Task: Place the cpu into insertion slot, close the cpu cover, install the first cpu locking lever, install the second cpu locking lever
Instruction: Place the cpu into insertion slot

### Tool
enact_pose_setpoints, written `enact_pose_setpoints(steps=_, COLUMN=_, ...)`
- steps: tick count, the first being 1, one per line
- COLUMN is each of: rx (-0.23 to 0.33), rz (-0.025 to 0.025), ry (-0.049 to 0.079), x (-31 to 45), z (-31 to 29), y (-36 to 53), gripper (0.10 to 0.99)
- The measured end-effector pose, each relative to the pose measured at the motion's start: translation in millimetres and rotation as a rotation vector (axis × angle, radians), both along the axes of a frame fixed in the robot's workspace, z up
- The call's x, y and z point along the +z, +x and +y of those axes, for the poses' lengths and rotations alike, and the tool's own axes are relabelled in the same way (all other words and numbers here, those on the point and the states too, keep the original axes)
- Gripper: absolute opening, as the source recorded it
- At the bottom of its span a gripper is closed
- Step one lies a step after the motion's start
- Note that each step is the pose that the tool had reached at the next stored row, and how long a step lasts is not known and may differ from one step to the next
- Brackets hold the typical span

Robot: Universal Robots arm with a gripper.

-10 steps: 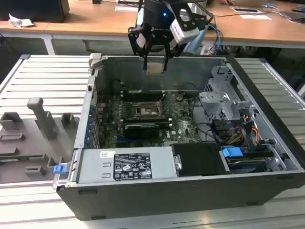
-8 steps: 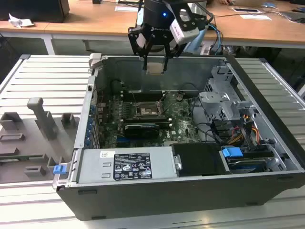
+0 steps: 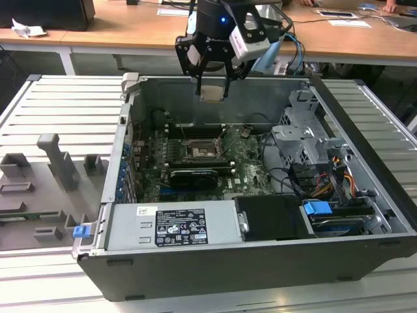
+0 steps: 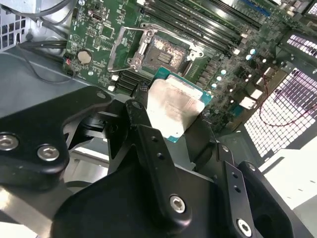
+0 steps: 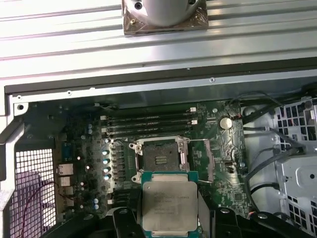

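Jaws around cpu (image 5: pixel 170 210), above insertion slot (image 5: pixel 159 157)

Exterior view: everything sits on a ribbed metal table (image 3: pixel 52 104), slats running out toward 9 and 3 o'clock and catching soft, even light with no hard shadows. At 9 o'clock a grey moulded tray (image 3: pixel 39 189) lies on the slats. Across 12 o'clock run wooden desks (image 3: pixel 130 26) on a white frame (image 3: pixel 68 62). Up at 11 there's a black box (image 3: pixel 45 13) with a crumpled white paper (image 3: pixel 26 29) just beside it, and loose sheets (image 3: pixel 345 23) at 1 o'clock.
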State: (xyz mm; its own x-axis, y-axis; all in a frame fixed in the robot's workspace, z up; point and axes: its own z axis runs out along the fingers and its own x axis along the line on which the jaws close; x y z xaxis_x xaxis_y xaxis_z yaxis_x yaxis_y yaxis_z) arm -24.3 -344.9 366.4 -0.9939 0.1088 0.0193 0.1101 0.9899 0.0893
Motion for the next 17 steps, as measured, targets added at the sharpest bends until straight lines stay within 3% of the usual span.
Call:
enact_pose_setpoints(steps=7, rx=-0.075, rz=0.0003, ry=0.000, x=-0.4, z=0.0, y=0.0, gripper=0.541)
enact_pose_setpoints(steps=17, rx=-0.140, rz=0.0003, ry=0.000, x=-1.1, z=0.0, y=0.0, gripper=0.541)
